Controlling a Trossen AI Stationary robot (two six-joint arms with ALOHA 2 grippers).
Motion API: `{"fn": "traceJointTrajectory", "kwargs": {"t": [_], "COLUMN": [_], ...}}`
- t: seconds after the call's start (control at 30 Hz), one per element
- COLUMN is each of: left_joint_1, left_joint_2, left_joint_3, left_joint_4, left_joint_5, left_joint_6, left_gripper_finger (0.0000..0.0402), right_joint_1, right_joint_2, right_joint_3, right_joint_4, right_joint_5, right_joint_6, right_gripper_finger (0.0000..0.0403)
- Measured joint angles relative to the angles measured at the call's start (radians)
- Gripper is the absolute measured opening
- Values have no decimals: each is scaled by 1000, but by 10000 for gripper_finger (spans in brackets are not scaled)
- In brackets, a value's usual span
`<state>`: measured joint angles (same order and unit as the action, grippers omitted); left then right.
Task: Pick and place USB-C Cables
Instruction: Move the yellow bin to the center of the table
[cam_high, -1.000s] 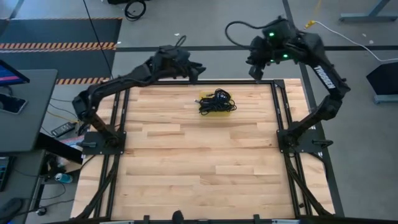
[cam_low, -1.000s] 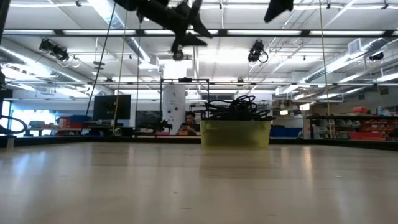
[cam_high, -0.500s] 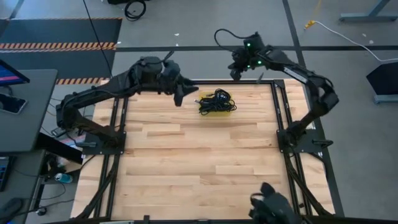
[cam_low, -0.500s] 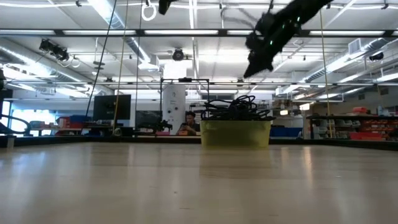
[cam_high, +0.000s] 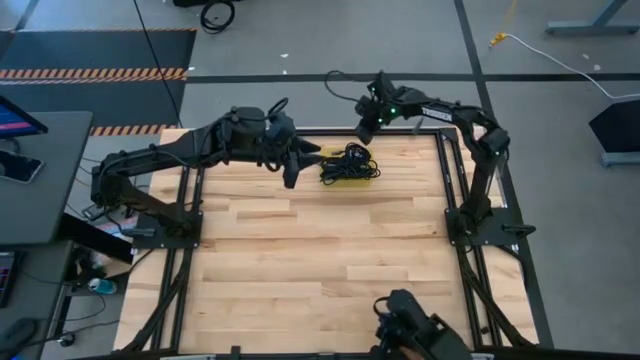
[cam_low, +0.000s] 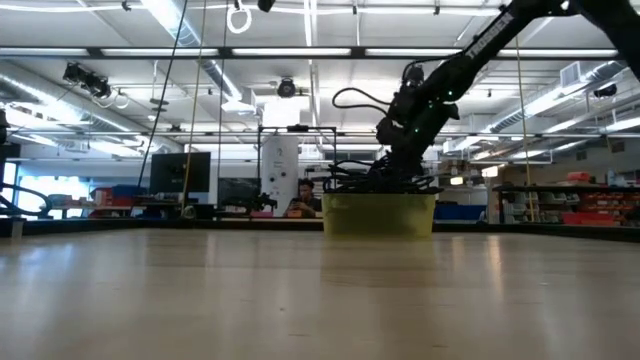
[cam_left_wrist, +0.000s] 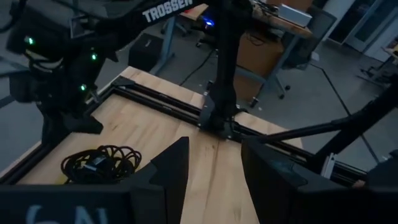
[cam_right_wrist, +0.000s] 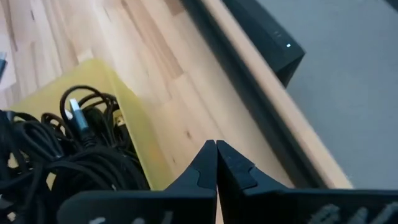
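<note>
Yellow plastic forms the shallow tray (cam_high: 352, 179) in which the USB-C Cables (cam_high: 347, 161) are piled as one tangled black heap, near the far edge of the wooden table (cam_high: 320, 250). In the low view the cords (cam_low: 378, 175) rise above the tray's rim (cam_low: 380, 212), and in the right wrist view a silver connector tip is seen among the loops (cam_right_wrist: 68, 149) against the tray's yellow wall (cam_right_wrist: 140, 146).

The right gripper (cam_high: 366, 129) is held just beyond the tray, on its far side, close to the heap of cables and over the strip of table at the dark frame rail (cam_right_wrist: 249, 81). Its two fingers (cam_right_wrist: 205, 168) are pressed flat together with no gap, and nothing is caught between them; the cables lie just beside the fingertips, toward the table's middle. In the low view this gripper (cam_low: 392, 160) is seen low at the top of the heap; whether the cords are touched cannot be told.

The left gripper (cam_high: 291, 175) is placed beside the tray on its left side, near it but apart from it, above bare wood. Its fingers (cam_left_wrist: 177, 168) are parted to a moderate gap, with only the table visible between them; nothing is held. From its wrist view the cables (cam_left_wrist: 99, 163) are seen ahead of the fingers and to one side, with the right arm (cam_left_wrist: 68, 56) standing over them beyond.

A person (cam_low: 303, 198) is seen far behind the table in the low view.
</note>
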<state>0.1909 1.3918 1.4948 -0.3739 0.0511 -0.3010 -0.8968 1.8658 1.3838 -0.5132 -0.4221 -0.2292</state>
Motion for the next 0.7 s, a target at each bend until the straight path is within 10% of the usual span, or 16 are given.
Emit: {"fn": "traceJointTrajectory", "kwargs": {"t": [0.7], "left_joint_1": [0], "left_joint_2": [0], "left_joint_3": [0], "left_joint_4": [2], "left_joint_5": [-33], "left_joint_6": [0], "left_gripper_finger": [153], "right_joint_1": [69], "right_joint_2": [113], "right_joint_3": [2], "right_joint_4": [-28], "right_joint_5": [-24], "right_joint_6": [-1], "right_gripper_finger": [0]}}
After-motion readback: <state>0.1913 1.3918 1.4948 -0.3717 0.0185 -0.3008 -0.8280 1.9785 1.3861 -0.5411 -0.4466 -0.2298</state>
